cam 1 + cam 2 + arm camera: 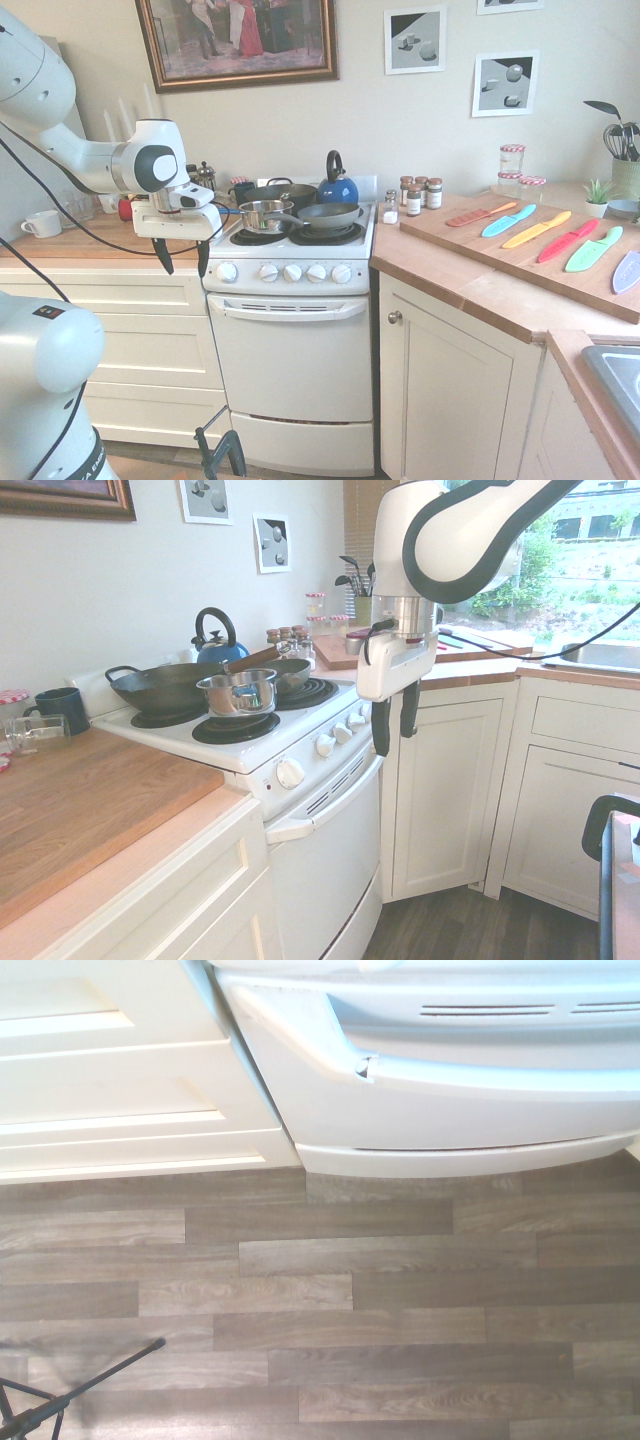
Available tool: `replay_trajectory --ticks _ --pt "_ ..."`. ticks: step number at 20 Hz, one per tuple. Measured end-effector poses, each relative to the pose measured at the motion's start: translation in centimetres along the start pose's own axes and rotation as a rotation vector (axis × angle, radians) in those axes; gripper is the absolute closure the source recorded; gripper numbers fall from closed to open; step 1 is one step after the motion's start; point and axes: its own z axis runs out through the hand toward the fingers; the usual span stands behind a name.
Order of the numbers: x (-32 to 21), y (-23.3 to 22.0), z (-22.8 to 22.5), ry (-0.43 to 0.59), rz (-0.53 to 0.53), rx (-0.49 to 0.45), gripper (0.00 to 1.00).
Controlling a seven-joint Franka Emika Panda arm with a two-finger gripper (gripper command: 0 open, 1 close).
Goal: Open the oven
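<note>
The oven (290, 370) stands between the cream drawers (130, 350) and the corner cupboard (450, 400), with its door closed. You see its curved handle (290, 308) running across the top of the door, below the row of white knobs (285, 272). The handle sits lower than the gripper (181, 262) and off to the side of the fingertips that faces the oven. The gripper hangs in front of the oven's drawer-side edge, fingers pointing down, spread to a moderate gap and holding nothing. It touches no part of the oven. On the cooktop behind the gripper you find a small steel saucepan (263, 215), a frying pan (328, 214), a dark wok (165, 685) and a blue kettle (337, 185). Directly below the gripper, the wrist view shows the handle's end (400, 1070) and the grey plank floor (350, 1310).
</note>
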Motion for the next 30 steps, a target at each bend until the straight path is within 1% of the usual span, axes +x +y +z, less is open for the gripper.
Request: replay_trajectory --ticks 4,7,10,12,14,16,20,23,30 --pt "0.4 0.4 0.2 0.0 0.015 -0.001 0.0" --pt "1.3 0.9 1.2 0.0 0.034 -0.01 0.0" --pt "3.1 0.8 4.0 0.029 0.069 0.018 0.0" --pt "4.6 1.0 6.4 0.045 0.116 0.032 0.0" --pt "6.4 1.0 8.2 0.071 0.123 0.036 0.0" --pt "8.1 0.6 9.0 0.094 0.117 0.054 0.0" --pt "10.6 -0.2 9.9 0.073 0.094 0.1 0.0" --pt "12.7 -0.1 11.1 0.068 0.076 0.107 0.0" --pt "16.5 -1.3 13.9 0.105 0.023 0.107 0.0"
